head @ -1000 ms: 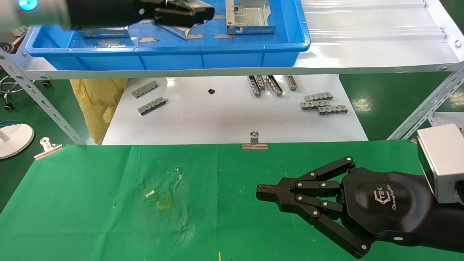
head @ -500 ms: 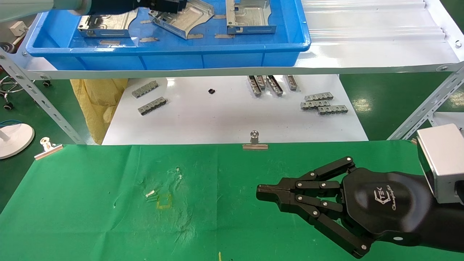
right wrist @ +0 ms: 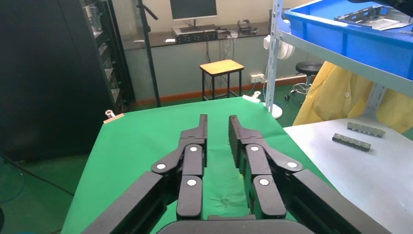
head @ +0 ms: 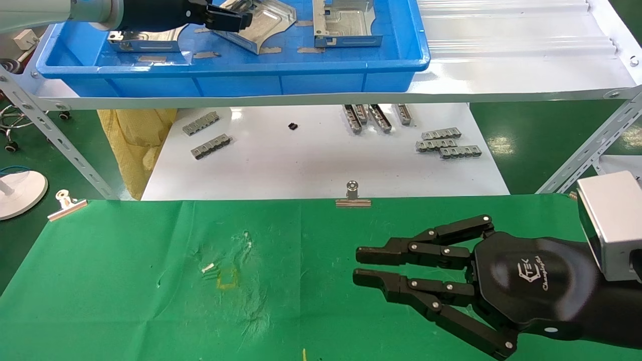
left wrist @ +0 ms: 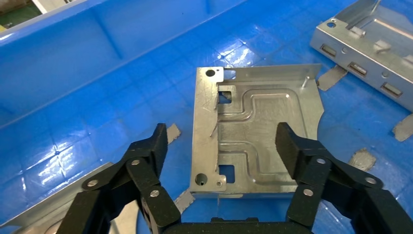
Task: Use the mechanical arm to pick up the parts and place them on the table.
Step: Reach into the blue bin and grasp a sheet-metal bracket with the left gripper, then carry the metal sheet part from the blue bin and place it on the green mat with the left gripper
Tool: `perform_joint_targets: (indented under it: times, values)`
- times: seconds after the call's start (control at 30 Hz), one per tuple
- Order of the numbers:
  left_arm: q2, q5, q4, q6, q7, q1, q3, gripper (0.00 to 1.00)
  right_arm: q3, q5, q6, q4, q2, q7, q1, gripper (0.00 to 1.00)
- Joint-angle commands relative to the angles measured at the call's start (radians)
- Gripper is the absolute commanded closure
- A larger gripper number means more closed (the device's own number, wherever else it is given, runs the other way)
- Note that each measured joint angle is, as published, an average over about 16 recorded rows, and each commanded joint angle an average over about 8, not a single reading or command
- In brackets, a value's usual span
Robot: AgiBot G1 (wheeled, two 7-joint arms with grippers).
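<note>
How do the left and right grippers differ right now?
The left gripper is up in the blue tray, fingers spread wide astride a part; the right gripper hovers over the green table, only slightly parted and empty. Both are black with linked fingers.

Three parts (head: 261,25) – two clips (head: 352,195)

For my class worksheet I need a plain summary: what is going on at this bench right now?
The left gripper is up in the blue tray, open, its fingers on either side of a silvery stamped part that lies flat on the tray floor; it has not gripped it. Two more parts lie in the tray. The right gripper hangs over the green table, slightly open and empty. No part is on the table.
</note>
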Motion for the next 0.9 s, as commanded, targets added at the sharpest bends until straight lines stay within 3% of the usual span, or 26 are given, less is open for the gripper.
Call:
perform_joint_targets:
  times: [0.03,0.63,0.9]
  values:
    - [-0.001,0.003,0.0,-0.002,-0.001,-0.002,0.002,1.0,0.0,0.0,0.0,0.0,0.0,0.0,0.0,0.0]
    - [0.004,0.008,-0.007,-0.059,0.004,0.027,0.008,1.0,0.0,0.0,0.0,0.0,0.0,0.0,0.0,0.0]
    - [-0.009,-0.044,-0.037,-0.037,0.015,0.02,-0.026,1.0,0.0,0.0,0.0,0.0,0.0,0.0,0.0,0.0]
